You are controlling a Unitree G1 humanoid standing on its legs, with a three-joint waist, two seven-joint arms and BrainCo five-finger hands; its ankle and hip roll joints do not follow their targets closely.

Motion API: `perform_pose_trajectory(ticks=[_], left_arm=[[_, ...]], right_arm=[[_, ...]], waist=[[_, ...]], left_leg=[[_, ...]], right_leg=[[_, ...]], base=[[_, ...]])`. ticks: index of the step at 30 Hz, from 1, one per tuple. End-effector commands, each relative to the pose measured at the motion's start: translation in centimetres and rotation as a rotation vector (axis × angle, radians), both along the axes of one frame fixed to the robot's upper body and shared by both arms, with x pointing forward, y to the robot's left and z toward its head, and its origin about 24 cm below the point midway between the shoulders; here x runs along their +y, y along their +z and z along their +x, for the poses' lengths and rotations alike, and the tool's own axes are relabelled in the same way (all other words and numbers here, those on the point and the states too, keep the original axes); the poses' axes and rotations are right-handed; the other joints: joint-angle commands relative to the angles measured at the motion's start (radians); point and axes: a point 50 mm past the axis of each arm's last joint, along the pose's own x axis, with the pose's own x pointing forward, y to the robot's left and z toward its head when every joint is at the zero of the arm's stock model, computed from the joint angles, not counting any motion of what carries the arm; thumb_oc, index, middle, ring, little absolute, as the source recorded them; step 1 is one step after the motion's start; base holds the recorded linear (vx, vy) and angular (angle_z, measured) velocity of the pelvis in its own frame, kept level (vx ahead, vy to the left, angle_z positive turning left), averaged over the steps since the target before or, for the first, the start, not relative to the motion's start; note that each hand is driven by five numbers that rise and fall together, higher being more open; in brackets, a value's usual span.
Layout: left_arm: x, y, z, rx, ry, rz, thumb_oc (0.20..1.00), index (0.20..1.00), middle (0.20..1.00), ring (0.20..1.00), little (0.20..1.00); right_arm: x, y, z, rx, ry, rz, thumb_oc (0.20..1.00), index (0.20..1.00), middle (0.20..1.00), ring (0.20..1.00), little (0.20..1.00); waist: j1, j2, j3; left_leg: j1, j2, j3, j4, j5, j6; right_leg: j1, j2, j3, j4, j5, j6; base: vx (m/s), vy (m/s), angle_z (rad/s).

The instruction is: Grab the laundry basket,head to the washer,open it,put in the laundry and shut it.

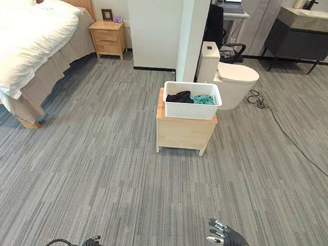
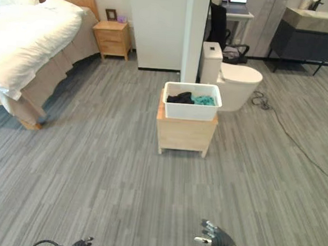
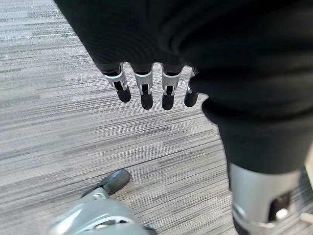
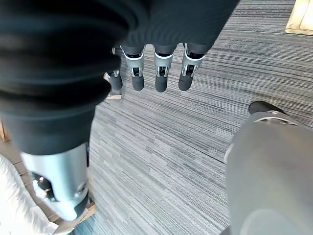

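While both hands hang low and empty, the right hand [image 1: 228,236] with fingers spread and relaxed and the left hand [image 1: 93,245] with fingers straight in its wrist view, the laundry basket [image 1: 192,100] sits well ahead, untouched, on a small wooden bench [image 1: 184,133]. It covers most of the benchtop and overhangs the right edge a little, with dark and teal laundry [image 1: 191,97] inside. The likely trouble: a one-sided grab could tip it off that edge, or the approach could knock the bench. The toilet [image 1: 229,77] just behind leaves little room on the far side.
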Motion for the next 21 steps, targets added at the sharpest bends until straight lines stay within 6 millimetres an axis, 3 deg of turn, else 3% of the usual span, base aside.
perform_pose_trajectory(ticks=[1,15,16,19,20,21], left_arm=[[0.7,0.5,1.3,-0.052,0.032,0.001,1.000,1.000,1.000,1.000,1.000],[1.1,1.0,2.6,-0.095,0.056,0.025,1.000,1.000,1.000,1.000,1.000],[0.1,1.0,3.2,-0.133,0.035,0.006,1.000,1.000,1.000,1.000,1.000],[-0.4,1.4,4.3,-0.193,0.039,-0.009,1.000,1.000,1.000,1.000,1.000],[-0.8,1.7,5.0,-0.229,0.033,-0.016,1.000,1.000,1.000,1.000,1.000],[-1.1,1.8,5.5,-0.244,0.014,-0.020,1.000,1.000,1.000,1.000,1.000]], right_arm=[[0.8,-4.6,-2.5,0.170,-0.037,-0.023,1.000,1.000,1.000,1.000,1.000],[0.5,-1.0,3.5,-0.083,-0.094,-0.029,1.000,1.000,1.000,1.000,1.000],[0.8,-5.4,-0.4,0.120,-0.159,-0.067,1.000,1.000,1.000,1.000,1.000],[0.8,-5.3,0.3,0.098,-0.154,-0.091,1.000,1.000,1.000,1.000,1.000],[-1.8,-7.0,-3.1,0.252,-0.227,-0.165,1.000,1.000,1.000,1.000,1.000],[-2.3,-7.2,-2.8,0.255,-0.277,-0.179,1.000,1.000,1.000,1.000,1.000]], waist=[[0.010,-0.060,0.001],[0.000,-0.051,-0.030],[0.007,-0.042,-0.025],[0.003,-0.033,-0.030],[0.003,-0.031,-0.029],[0.008,-0.028,-0.030]], left_leg=[[0.028,-0.029,0.029,-0.083,0.022,-0.025],[0.033,-0.027,0.034,-0.083,0.015,-0.024],[0.040,-0.029,0.030,-0.083,0.008,-0.020],[0.038,-0.031,0.032,-0.083,0.008,-0.019],[0.040,-0.032,0.032,-0.083,0.009,-0.020],[0.039,-0.034,0.027,-0.083,0.008,-0.019]], right_leg=[[0.185,-0.078,-0.083,-0.345,0.255,0.139],[0.188,-0.076,-0.073,-0.349,0.254,0.139],[0.194,-0.077,-0.075,-0.349,0.252,0.139],[0.191,-0.079,-0.072,-0.351,0.253,0.140],[0.191,-0.079,-0.073,-0.349,0.255,0.141],[0.194,-0.080,-0.078,-0.350,0.254,0.141]], base=[[-0.01,0.015,0.05],[0.00,0.006,-0.03],[0.00,0.035,0.06],[0.00,0.054,0.03],[0.00,0.042,-0.15],[0.00,0.040,-0.08]])
